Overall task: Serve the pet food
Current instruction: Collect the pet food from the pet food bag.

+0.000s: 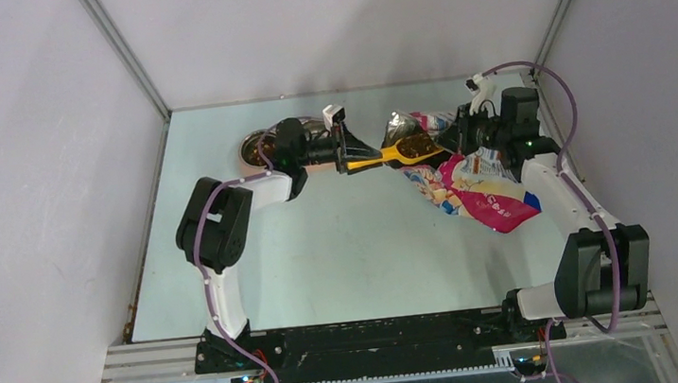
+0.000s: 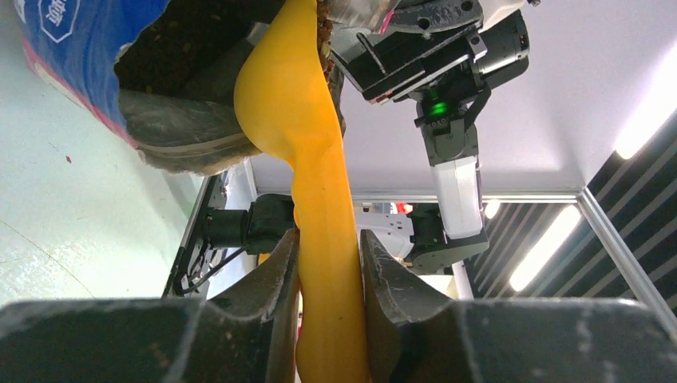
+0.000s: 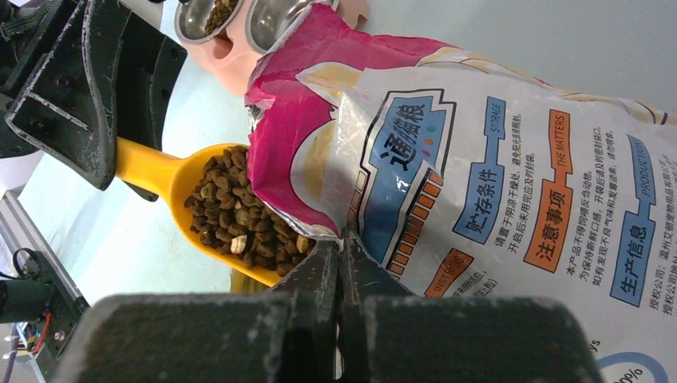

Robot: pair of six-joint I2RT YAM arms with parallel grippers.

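While the right end effector [image 3: 339, 249] pinches the open rim of the cat food bag [image 3: 495, 175], jaws tight together on the foil, the left end effector [image 2: 327, 247] clamps narrow on the handle of the yellow scoop [image 3: 160, 171]. The scoop sits right at the bag's mouth, heaped with brown kibble [image 3: 239, 211]! The bag lies toward the counter's [image 1: 351, 247] far right corner. The pink feeder [image 3: 231, 49] waits by the far edge, left of both, with some kibble in one steel bowl [image 3: 209, 16].

A robot lab cell: white walls [image 1: 38, 166] in metal framing [image 1: 124, 52] enclose a pale table [image 1: 341, 248]. The left arm [image 1: 215, 228] and right arm [image 1: 600, 269] are bolted to the near rail [image 1: 379, 339], under strip lights [image 2: 551, 243].
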